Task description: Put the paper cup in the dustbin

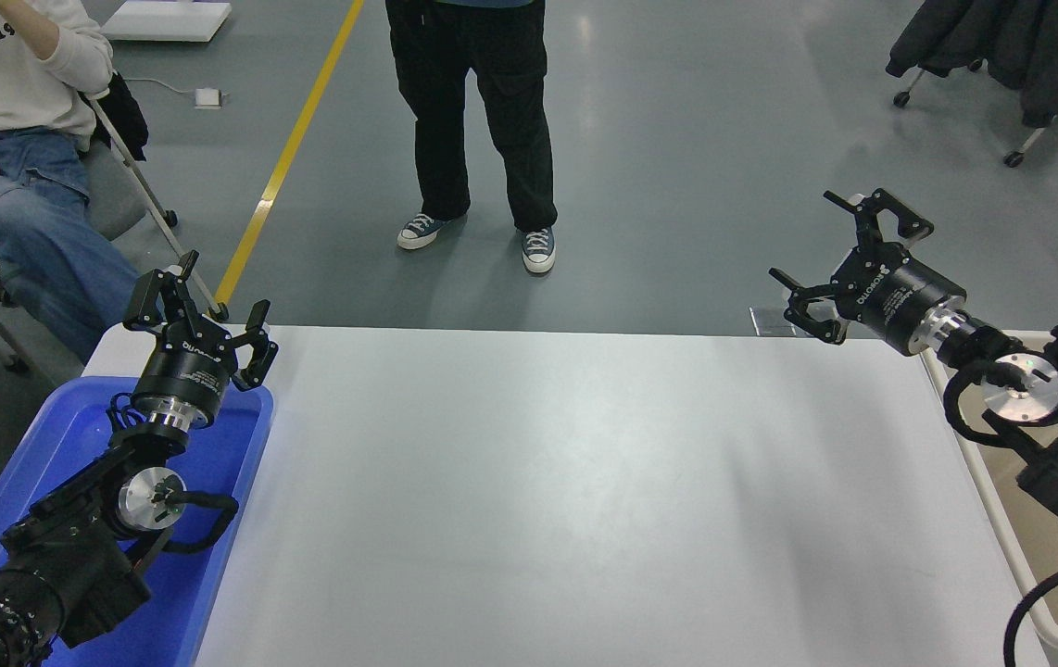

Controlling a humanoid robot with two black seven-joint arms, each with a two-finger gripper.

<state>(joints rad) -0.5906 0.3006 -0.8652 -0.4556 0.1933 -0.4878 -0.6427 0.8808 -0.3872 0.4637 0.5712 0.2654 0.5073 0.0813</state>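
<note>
The paper cup is out of view. The beige dustbin [988,491] stands off the table's right edge, largely covered by my right arm. My right gripper [839,250] is open and empty, raised above the table's far right corner, left of and beyond the dustbin. My left gripper [200,301] is open and empty, parked at the lower left above the blue tray [214,547].
The white table [538,491] spans the middle. A person in black trousers [478,120] stands beyond its far edge. Another person in jeans [19,213] sits at the far left. A yellow floor line [293,148] runs behind.
</note>
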